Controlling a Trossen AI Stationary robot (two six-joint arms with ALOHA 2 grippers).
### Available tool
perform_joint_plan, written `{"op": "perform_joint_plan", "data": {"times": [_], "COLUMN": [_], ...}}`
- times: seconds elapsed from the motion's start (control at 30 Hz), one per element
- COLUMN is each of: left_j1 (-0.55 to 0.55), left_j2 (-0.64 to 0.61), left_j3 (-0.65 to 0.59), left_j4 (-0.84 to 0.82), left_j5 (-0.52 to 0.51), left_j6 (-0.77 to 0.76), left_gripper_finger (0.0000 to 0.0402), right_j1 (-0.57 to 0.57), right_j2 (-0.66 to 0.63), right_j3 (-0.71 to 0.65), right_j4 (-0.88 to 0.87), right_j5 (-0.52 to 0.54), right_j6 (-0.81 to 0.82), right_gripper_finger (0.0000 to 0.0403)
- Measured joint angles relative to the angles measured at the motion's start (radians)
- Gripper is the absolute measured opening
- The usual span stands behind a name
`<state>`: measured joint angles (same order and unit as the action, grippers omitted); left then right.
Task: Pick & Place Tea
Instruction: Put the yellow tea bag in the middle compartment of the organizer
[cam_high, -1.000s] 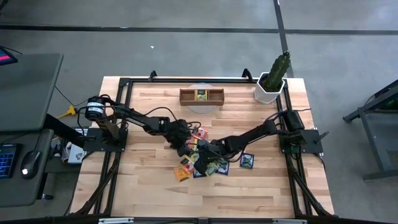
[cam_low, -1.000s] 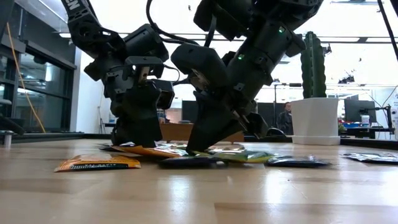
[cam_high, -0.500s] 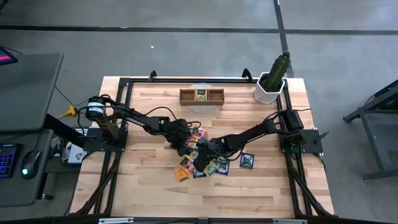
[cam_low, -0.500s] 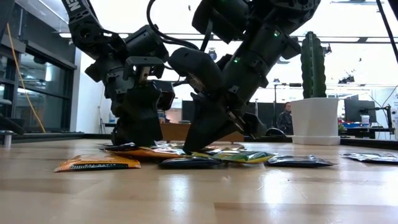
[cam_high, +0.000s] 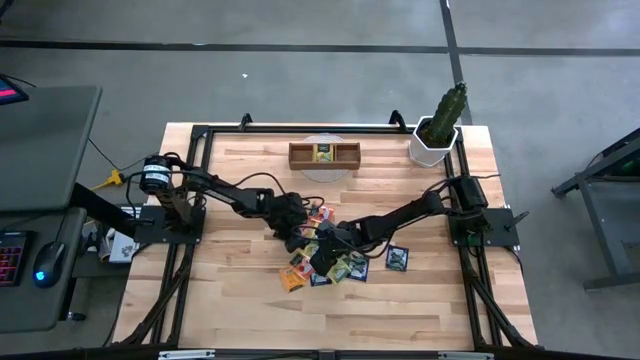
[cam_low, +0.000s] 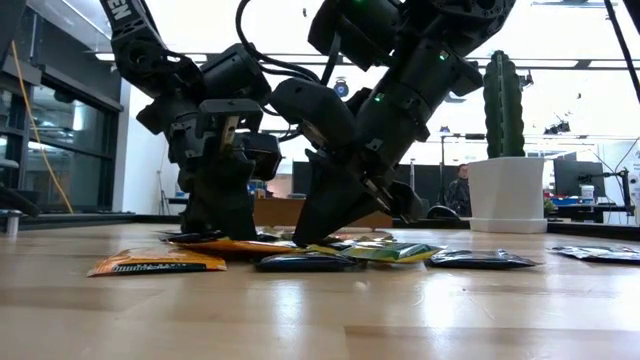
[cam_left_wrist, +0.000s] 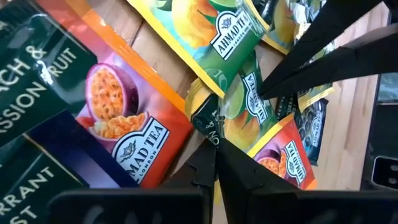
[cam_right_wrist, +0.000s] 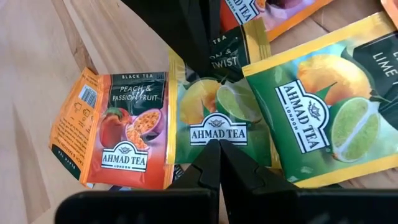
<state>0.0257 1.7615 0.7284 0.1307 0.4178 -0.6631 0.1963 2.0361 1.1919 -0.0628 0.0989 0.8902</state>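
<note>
Several tea sachets (cam_high: 335, 262), orange, yellow-green and dark blue, lie overlapping in a pile at the table's middle. One orange sachet (cam_low: 155, 262) lies flat at the pile's near left. My left gripper (cam_high: 297, 238) is down at the pile's far left side, shut on a yellow-green sachet (cam_left_wrist: 239, 109). My right gripper (cam_high: 325, 255) slants down onto the pile from the right, shut, its tips on the same yellow-green sachet (cam_right_wrist: 214, 118). The two grippers' tips stand close together. My left gripper pinches one corner (cam_left_wrist: 207, 121) of the yellow-green sachet between its two fingertips, coming steeply from above. That corner is bent up; the rest of the sachet lies on the pile under other sachets. My right gripper (cam_right_wrist: 219, 146) sets its shut fingertips (cam_low: 308, 238) down on the yellow-green sachet near its edge (cam_right_wrist: 214, 138), slanting from the table's right. The rest of the sachet lies flat on the pile.
A brown three-compartment wooden tray (cam_high: 296, 153) stands at the far middle with a sachet in its middle compartment. A cactus in a white pot (cam_high: 432, 145) stands at the far right. A dark blue sachet (cam_high: 397, 258) lies apart, right of the pile. Bare wood lies near the front edge.
My left gripper has shut on the sachet's corner at the pile's far left. My right gripper has edged a little toward the table's left, its shut tips staying down on the pile. The sachets lie where they were.
</note>
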Motion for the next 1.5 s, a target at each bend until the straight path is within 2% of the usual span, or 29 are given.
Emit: {"op": "perform_joint_plan", "data": {"times": [0.33, 0.67, 0.9, 1.07, 1.3, 1.4, 1.5], "left_j1": [0.000, 0.000, 0.000, 0.000, 0.001, 0.008, 0.029], "left_j2": [-0.003, -0.008, -0.056, -0.123, -0.224, -0.245, -0.247], "left_j3": [0.000, -0.001, -0.004, -0.002, 0.000, 0.063, 0.181], "left_j4": [-0.001, -0.001, -0.026, -0.093, -0.188, -0.281, -0.475], "left_j5": [0.006, 0.014, 0.029, 0.013, -0.035, -0.060, -0.100], "left_j6": [0.032, 0.055, 0.088, 0.112, 0.191, 0.291, 0.437], "left_gripper_finger": [0.0001, 0.0000, 0.0000, 0.0000, 0.0000, 0.0000, 0.0000], "right_j1": [0.000, -0.002, -0.002, -0.002, -0.002, -0.002, -0.004], "right_j2": [-0.018, -0.160, -0.286, -0.383, -0.467, -0.471, -0.472], "right_j3": [0.002, 0.004, 0.005, 0.005, 0.005, 0.004, 0.004], "right_j4": [-0.011, -0.045, -0.223, -0.392, -0.523, -0.531, -0.544], "right_j5": [-0.006, 0.005, 0.029, 0.098, 0.194, 0.220, 0.232], "right_j6": [0.000, -0.060, -0.087, -0.107, -0.146, -0.169, -0.189], "right_gripper_finger": [0.0000, 0.0000, 0.0013, 0.0034, 0.0055, 0.0057, 0.0057]}}
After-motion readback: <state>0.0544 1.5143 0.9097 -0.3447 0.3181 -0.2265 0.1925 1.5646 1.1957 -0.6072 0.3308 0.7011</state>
